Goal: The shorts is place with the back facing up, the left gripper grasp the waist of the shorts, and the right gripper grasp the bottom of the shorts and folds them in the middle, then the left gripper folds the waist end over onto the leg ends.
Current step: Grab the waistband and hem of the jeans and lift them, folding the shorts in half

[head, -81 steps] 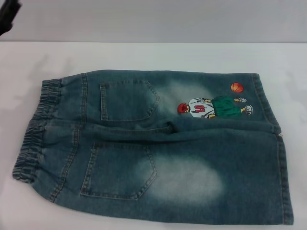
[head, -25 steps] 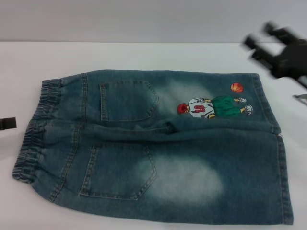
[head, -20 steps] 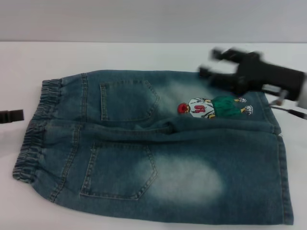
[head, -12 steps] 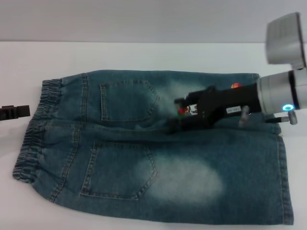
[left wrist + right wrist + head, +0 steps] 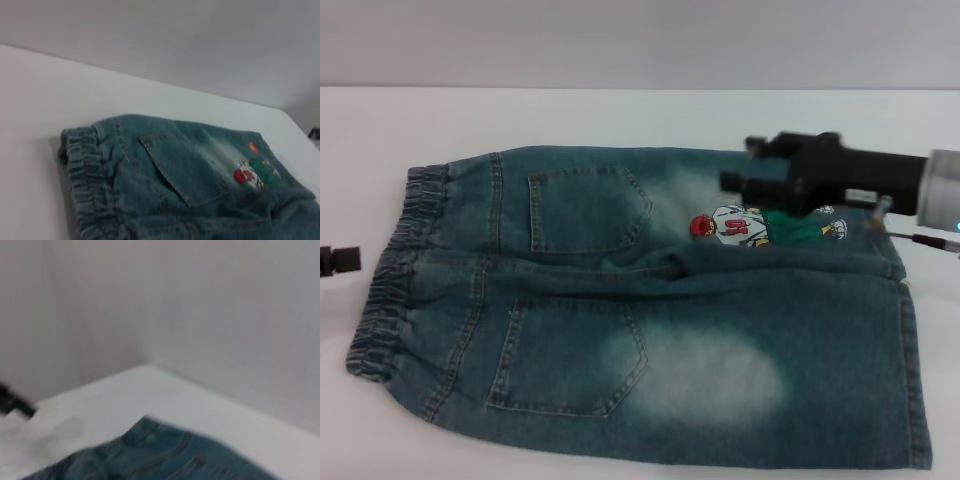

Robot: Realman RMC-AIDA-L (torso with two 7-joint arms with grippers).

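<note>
The left hand has slid back toward the surface edge, just beside the waist; whether it is released or clenched I cannot tell. The faded denim shorts lie flat, back pockets up, ungrasped. The right hand, which had dipped to the crotch seam, has lifted above the embroidered player, apparently released, so both grasps remain ahead.

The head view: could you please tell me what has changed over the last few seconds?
The right hand swung in from the right edge and now hovers over the shorts, beside the embroidered player. The left hand came in at the left edge, short of the waist, then slid back a little. Nothing is gripped; the shorts lie as before.
</note>
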